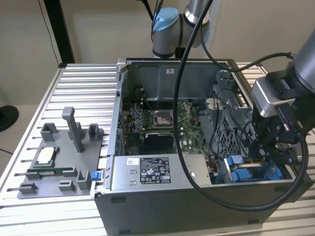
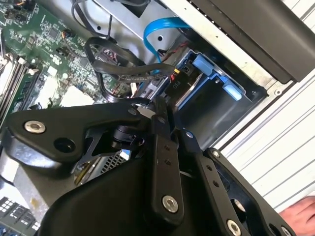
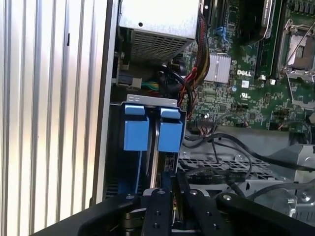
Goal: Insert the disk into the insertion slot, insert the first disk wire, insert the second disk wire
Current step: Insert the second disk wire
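Note:
The insertion slot is the dark grey bay at the front corner of the open computer case on the exterior view's right. Two blue carrier tabs stand side by side in the insertion slot. The disk's metal edge shows between them. My gripper hangs right over this bay. Its fingers are pressed together at the gripper tip, just below a black wire connector. A small yellowish piece sits between them at the gripper. A light blue wire arcs down toward the tip.
A grey labelled power-supply box lies beside the bay, with the green motherboard behind it. Black cable bundles and a perforated metal cage crowd the gripper. A grey fixture plate lies on the ribbed table. A person's hand is close by.

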